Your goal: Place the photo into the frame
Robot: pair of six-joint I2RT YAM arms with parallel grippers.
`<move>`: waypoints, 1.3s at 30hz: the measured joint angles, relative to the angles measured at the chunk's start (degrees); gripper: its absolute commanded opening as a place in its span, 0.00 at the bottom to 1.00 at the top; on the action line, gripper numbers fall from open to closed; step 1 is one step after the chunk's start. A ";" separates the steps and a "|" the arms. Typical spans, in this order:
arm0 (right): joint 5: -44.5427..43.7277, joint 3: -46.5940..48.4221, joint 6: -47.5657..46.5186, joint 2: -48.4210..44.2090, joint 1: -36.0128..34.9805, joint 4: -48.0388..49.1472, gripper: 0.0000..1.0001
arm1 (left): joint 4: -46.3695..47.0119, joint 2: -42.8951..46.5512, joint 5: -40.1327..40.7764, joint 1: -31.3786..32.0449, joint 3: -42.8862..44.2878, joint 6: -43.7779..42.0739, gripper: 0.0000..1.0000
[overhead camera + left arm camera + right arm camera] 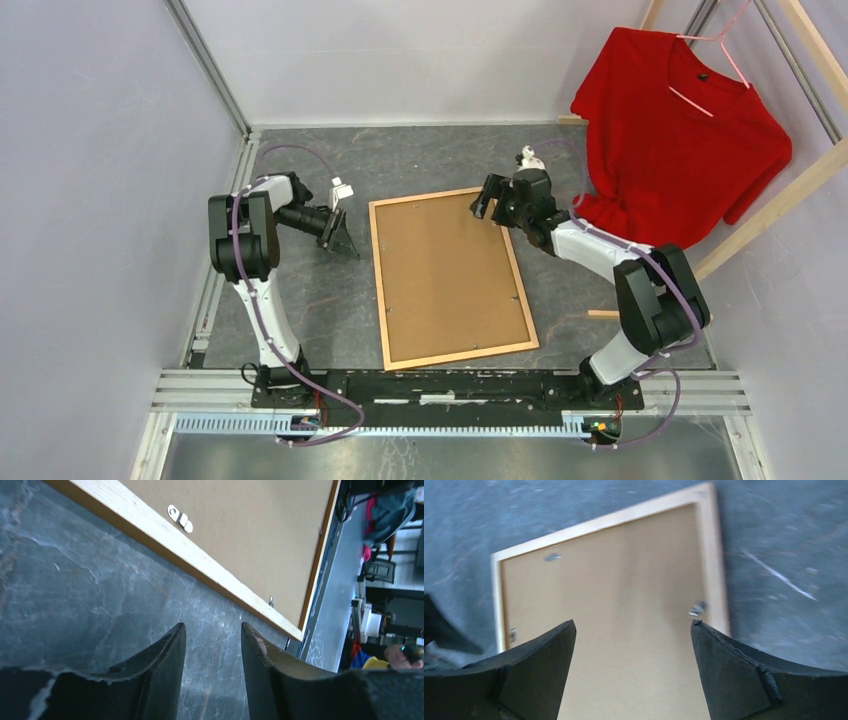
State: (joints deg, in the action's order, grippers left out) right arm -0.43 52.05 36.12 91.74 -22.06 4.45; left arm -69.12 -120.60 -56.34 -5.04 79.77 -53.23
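On the worktop (300, 310) the frame (380, 290) lies back-up, backing board (450, 280) in, photo unseen: likely nearly done. Left tool (212, 627) narrow, right tool (633, 622) wide, both empty.

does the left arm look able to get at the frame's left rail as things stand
Probably yes: the left claw hangs just beside the frame, jaws apart and empty, and the left wrist view shows only table surface between claw and left rail.
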 measured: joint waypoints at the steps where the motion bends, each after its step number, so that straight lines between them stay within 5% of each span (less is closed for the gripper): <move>1: -0.09 0.57 0.02 -0.11 -1.09 0.55 0.90 | 0.87 -0.15 -0.61 -0.20 0.24 1.01 0.50; 17: 9.77 16.20 7.78 21.90 -18.47 11.43 0.73 | 12.15 -5.40 -3.74 3.23 1.97 17.29 0.33; 26: 12.41 21.99 12.07 29.40 -21.05 12.68 0.71 | 15.74 -5.70 -2.78 4.20 2.69 23.47 0.21; 39: 14.01 22.84 14.67 31.06 -23.34 14.56 0.71 | 15.89 -5.70 -2.69 4.20 2.69 25.92 0.18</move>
State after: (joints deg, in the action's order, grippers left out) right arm 13.58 74.89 50.78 122.80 -45.41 19.00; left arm -53.23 -126.30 -59.02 -0.84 82.46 -27.31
